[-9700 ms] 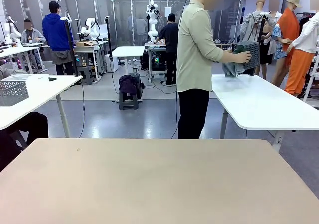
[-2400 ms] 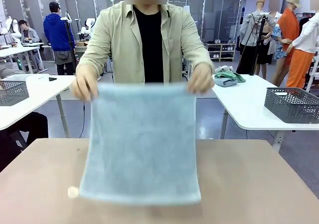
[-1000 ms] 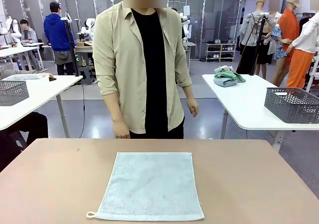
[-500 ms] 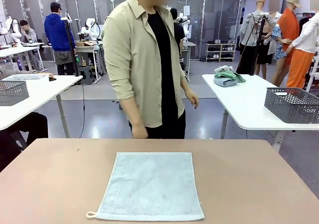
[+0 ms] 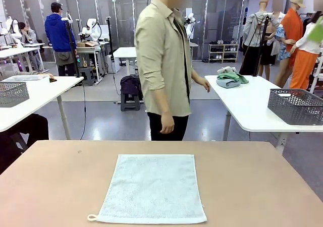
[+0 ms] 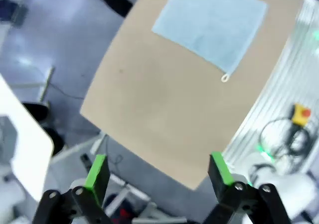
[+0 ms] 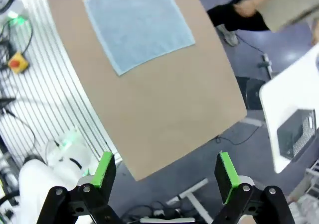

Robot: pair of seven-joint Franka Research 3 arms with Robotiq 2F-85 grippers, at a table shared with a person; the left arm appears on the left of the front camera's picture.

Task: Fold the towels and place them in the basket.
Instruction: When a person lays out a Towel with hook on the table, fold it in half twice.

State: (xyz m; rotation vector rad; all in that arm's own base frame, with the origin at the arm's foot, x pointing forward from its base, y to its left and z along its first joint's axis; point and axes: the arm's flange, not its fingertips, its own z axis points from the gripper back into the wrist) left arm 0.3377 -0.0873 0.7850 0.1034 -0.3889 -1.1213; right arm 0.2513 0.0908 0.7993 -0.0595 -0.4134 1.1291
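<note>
A pale blue-grey towel (image 5: 153, 188) lies flat and unfolded on the tan table (image 5: 252, 181), near its front edge, with a small loop at its front left corner. The same towel (image 6: 210, 26) appears at the top of the left wrist view, and the towel (image 7: 137, 25) at the top of the right wrist view. High above the table, my left gripper (image 6: 158, 171) is open with nothing between its fingers. My right gripper (image 7: 165, 170) is open too, high over the table's edge. A dark grey mesh basket (image 5: 295, 106) stands on the white table at the right. More towels (image 5: 230, 79) lie in a heap on that table.
A person in a beige shirt (image 5: 164, 60) stands behind the tan table, turned toward the white table (image 5: 252, 111) on the right. Another mesh basket (image 5: 12, 93) sits on a white table at the left. In both wrist views the floor lies beyond the table's edges.
The person has turned sideways and stepped to the right, reaching toward the white table. The towel has not moved on the table. Both grippers stay open.
</note>
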